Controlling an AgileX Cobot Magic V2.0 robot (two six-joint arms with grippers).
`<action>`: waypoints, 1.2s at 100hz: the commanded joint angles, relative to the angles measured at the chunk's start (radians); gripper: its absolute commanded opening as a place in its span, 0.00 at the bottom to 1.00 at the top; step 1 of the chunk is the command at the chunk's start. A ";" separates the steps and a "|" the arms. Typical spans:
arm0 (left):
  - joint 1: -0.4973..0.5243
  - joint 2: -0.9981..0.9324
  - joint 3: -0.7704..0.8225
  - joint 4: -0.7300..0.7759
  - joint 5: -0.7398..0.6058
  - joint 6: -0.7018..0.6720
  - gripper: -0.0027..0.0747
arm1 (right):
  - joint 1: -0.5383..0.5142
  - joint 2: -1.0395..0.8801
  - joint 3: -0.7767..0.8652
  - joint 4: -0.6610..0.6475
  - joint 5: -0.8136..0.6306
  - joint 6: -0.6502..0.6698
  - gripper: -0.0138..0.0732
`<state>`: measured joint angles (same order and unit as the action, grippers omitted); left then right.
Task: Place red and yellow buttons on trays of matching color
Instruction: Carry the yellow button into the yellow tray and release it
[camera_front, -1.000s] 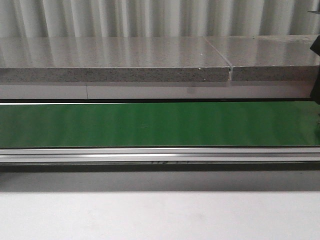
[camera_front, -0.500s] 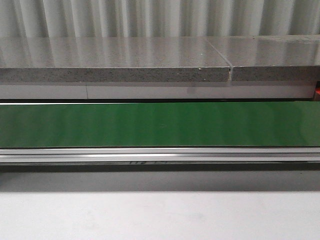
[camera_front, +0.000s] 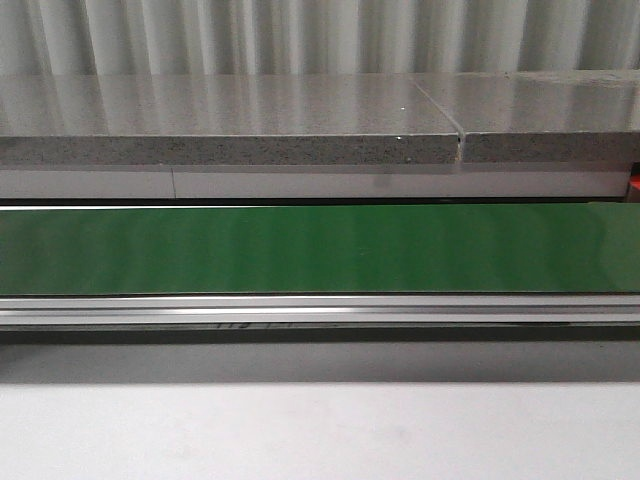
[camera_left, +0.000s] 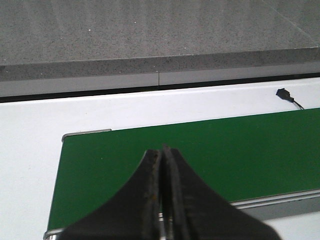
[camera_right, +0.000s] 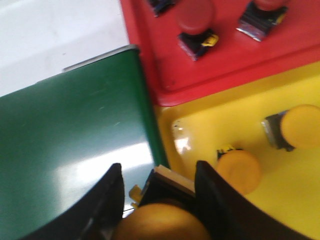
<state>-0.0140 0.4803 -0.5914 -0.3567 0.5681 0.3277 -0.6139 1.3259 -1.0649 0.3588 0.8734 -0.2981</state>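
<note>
My right gripper (camera_right: 159, 167) is shut on a yellow button (camera_right: 160, 222) with a black base, over the green belt's (camera_right: 75, 125) end, next to the yellow tray (camera_right: 210, 125). Two yellow buttons (camera_right: 239, 170) (camera_right: 300, 126) lie in that tray. The red tray (camera_right: 150, 45) beyond it holds red buttons (camera_right: 196, 20) (camera_right: 262, 15). My left gripper (camera_left: 161, 150) is shut and empty above the belt's (camera_left: 225, 150) other end. The front view shows the bare belt (camera_front: 320, 248), neither gripper, and only a red sliver (camera_front: 634, 185) at its right edge.
A grey stone counter (camera_front: 230, 120) runs behind the belt. An aluminium rail (camera_front: 320, 310) edges the belt's front, with white tabletop (camera_front: 320, 430) before it. A small black part with a wire (camera_left: 285, 93) lies on the white surface behind the belt.
A dark part of the right arm at the front view's right edge has moved out of that view. The belt stays bare.
</note>
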 joint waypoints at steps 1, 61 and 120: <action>-0.006 0.003 -0.025 -0.024 -0.074 -0.003 0.01 | -0.071 -0.032 -0.001 0.013 -0.089 0.029 0.11; -0.006 0.003 -0.025 -0.024 -0.074 -0.003 0.01 | -0.304 -0.032 0.218 0.013 -0.384 0.135 0.11; -0.006 0.003 -0.025 -0.024 -0.074 -0.003 0.01 | -0.308 0.135 0.279 0.018 -0.487 0.161 0.11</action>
<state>-0.0140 0.4803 -0.5914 -0.3567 0.5681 0.3277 -0.9142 1.4627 -0.7636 0.3607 0.4342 -0.1375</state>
